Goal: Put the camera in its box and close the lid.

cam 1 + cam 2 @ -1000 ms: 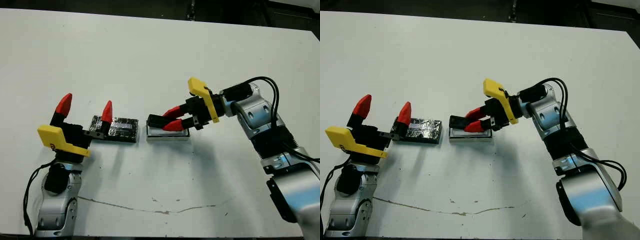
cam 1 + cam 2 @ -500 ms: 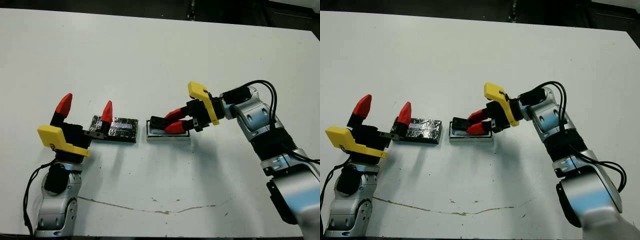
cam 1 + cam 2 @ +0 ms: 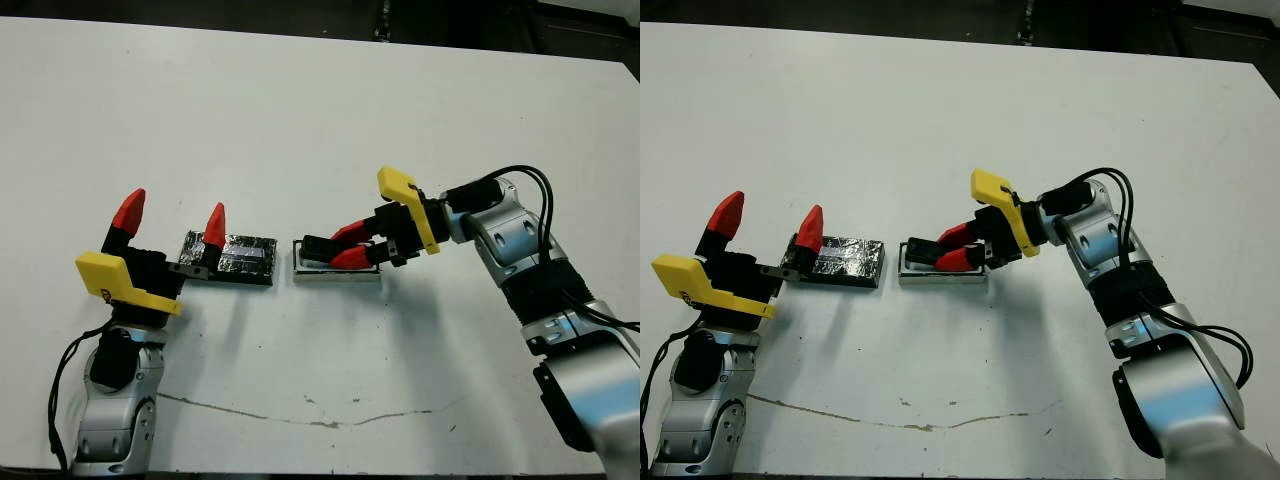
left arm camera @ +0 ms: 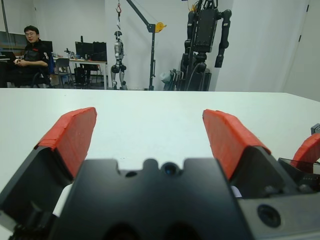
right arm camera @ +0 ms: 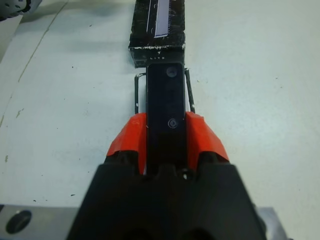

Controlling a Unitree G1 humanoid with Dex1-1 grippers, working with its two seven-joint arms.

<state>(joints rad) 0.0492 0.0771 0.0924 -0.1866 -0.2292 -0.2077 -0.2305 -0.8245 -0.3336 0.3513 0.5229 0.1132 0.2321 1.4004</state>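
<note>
Lowered since before, the right gripper pinches the camera over the box.

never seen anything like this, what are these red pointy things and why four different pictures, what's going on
It is a humanoid robot at a white table. The red points are the fingertips of its two grippers. Two pictures come from cameras in its head, looking down; the other two from cameras on its wrists. The right gripper holds a slim black camera over a small white box. The box's glossy black lid lies on the table beside it. The left gripper stands open, holding nothing, next to the lid.
</note>
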